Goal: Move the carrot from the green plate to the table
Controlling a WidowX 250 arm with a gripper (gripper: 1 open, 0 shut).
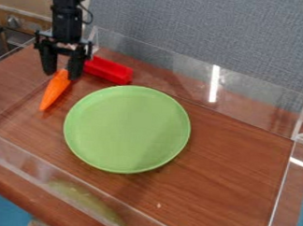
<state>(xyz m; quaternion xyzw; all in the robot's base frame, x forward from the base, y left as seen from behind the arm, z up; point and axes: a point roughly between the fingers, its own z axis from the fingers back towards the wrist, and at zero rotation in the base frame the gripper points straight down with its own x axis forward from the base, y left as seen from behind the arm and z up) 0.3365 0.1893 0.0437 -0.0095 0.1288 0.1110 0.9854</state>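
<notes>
Carrot (52,91) first: it lies on the table (227,160), not on the plate (126,130), its green stub end up under the gripper (62,72) and its orange tip pointing away toward the near-left. From the fingers, then, the stub sits directly beneath and between them, the body runs out below them, the red block (108,69) lies just beside them on the right, and the plate sits further right and nearer us, apart from the carrot. We cannot tell from this view whether the fingers are released or already clenched on the stub; they straddle the top end, with the dark tips low beside it, and that is as much as shows. If a grasp is what we are after, we judge it should take the thick part just below the stub, not the stub itself, since a tapered toy will likely squirt out of a pinch made too near either end. We should also keep the right finger off the red block while closing. As the carrot rests on wood still, we judge the task not yet done.
</notes>
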